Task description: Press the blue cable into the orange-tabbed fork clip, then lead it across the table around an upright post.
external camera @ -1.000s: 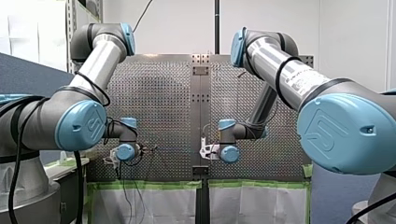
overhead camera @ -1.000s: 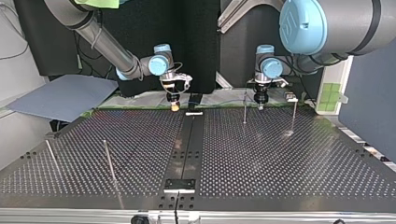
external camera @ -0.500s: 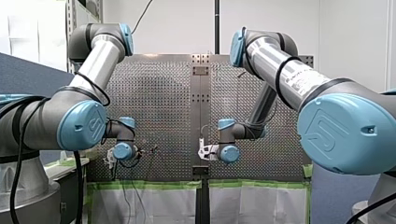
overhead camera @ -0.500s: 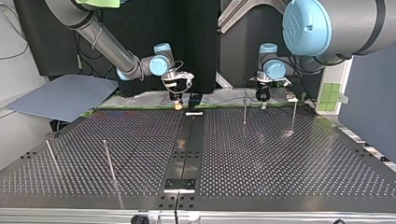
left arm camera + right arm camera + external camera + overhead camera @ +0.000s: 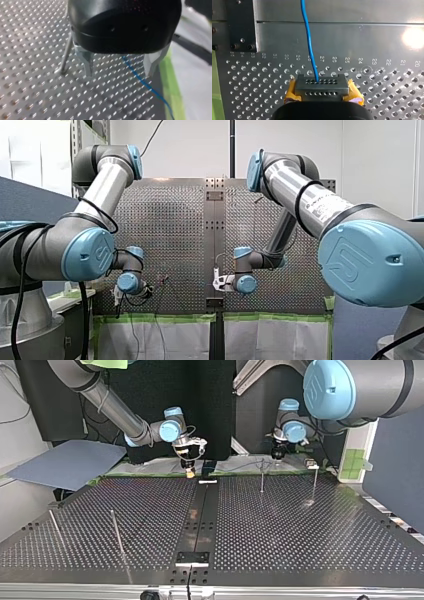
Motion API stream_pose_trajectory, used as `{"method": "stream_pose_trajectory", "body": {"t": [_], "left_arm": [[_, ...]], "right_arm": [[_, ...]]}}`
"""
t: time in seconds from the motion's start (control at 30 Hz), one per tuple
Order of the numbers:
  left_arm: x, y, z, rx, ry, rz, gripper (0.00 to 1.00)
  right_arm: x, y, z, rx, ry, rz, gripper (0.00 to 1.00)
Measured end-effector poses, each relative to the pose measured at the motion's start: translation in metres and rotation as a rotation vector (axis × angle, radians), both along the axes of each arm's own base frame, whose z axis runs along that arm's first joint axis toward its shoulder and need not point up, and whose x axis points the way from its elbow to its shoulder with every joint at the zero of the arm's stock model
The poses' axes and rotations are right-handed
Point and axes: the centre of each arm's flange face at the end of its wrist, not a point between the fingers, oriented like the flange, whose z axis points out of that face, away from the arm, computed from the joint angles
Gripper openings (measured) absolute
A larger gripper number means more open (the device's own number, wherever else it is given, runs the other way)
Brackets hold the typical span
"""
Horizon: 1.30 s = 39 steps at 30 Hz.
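Observation:
The blue cable (image 5: pixel 308 37) runs out of my right gripper (image 5: pixel 322 85), whose yellow-padded jaws hold the grey block with holes that it comes out of, just above the perforated plate. In the top view that gripper (image 5: pixel 189 473) hangs near the far edge, beside the centre strip. My left gripper (image 5: pixel 119 72) stands open above the table, metal fingers (image 5: pixel 86 65) wide apart. The cable (image 5: pixel 136 72) lies loose on the plate between them, nearer one finger. A thin upright post (image 5: pixel 65 56) stands just outside the other finger. In the top view my left gripper (image 5: pixel 277 456) is raised behind that post (image 5: pixel 262 477). No fork clip can be made out.
A second post (image 5: pixel 315 482) stands at the top view's right, and two leaning rods (image 5: pixel 116 532) (image 5: pixel 54 527) at its left. A small white piece (image 5: pixel 208 481) lies on the centre strip. Green tape (image 5: pixel 172 85) marks the table edge beside my left gripper.
My left gripper has opened, let go of the cable and lifted back toward the table's edge. My right gripper has stayed almost still, holding the grey block that the cable runs from.

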Motion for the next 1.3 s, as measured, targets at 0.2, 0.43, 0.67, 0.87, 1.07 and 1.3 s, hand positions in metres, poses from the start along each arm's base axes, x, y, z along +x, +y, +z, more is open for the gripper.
{"method": "stream_pose_trajectory", "body": {"t": [0.2, 0.43, 0.67, 0.87, 1.07, 1.3], "left_arm": [[-0.012, -0.003, -0.005, 0.02, 0.015, -0.036, 1.0], [-0.03, 0.0, -0.01, 0.021, 0.015, -0.034, 1.0], [-0.044, 0.002, -0.009, 0.022, 0.007, -0.044, 1.0], [-0.055, 0.0, 0.007, 0.022, -0.026, -0.055, 1.0], [-0.056, -0.004, 0.029, -0.013, -0.067, -0.056, 1.0], [-0.05, -0.008, 0.04, -0.043, -0.123, -0.054, 1.0]], "right_arm": [[0.001, 0.0, 0.001, 0.001, 0.001, 0.001, 0.0], [0.001, 0.001, 0.0, 0.001, 0.003, 0.002, 0.0], [0.0, 0.0, 0.0, 0.004, 0.005, 0.0, 0.0], [-0.002, 0.0, -0.001, 0.007, 0.01, -0.009, 0.0], [-0.007, -0.002, -0.002, 0.013, 0.023, -0.037, 0.0], [-0.01, -0.004, -0.004, 0.016, 0.028, -0.052, 0.0]]}}
